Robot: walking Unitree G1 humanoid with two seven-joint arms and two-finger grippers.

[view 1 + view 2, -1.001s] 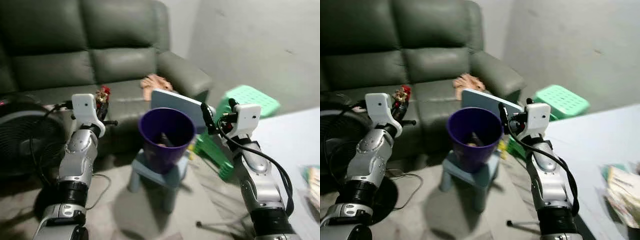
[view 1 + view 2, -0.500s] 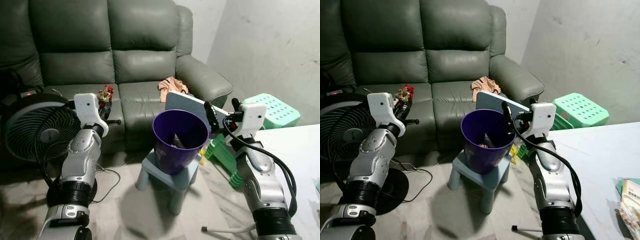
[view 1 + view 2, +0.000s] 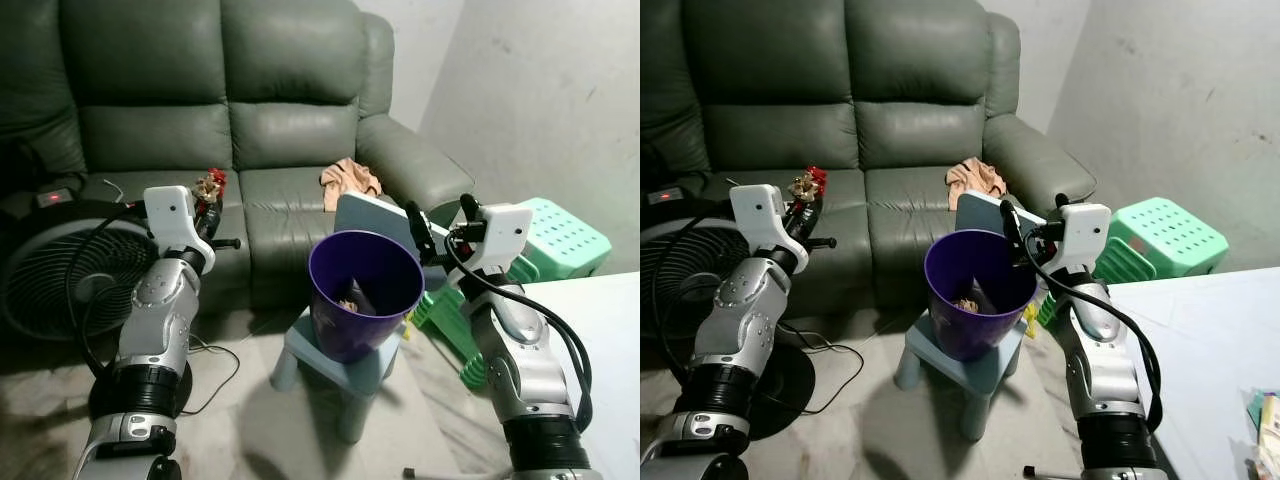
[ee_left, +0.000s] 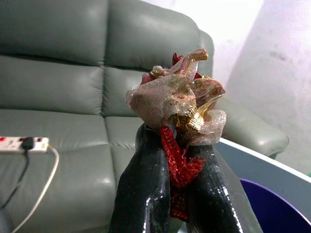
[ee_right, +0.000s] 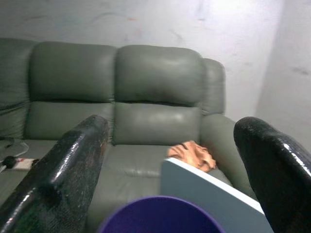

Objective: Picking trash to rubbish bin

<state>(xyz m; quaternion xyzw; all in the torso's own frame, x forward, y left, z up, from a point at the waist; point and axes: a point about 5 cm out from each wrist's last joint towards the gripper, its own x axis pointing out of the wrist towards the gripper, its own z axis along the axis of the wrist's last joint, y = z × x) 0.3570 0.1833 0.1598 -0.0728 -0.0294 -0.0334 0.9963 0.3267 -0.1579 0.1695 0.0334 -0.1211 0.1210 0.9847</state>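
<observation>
Green sofa (image 3: 250, 120) behind — left gripper (image 4: 177, 145) pinching ribbon trash (image 4: 177, 97), purple bin (image 3: 365, 290) beside

We now see the whole scene sharper and from a shifted head camera, with more of the sofa (image 3: 250, 110) in view. The purple bin (image 3: 365, 292) sits slightly lower than half a second ago, between our raised arms.
</observation>
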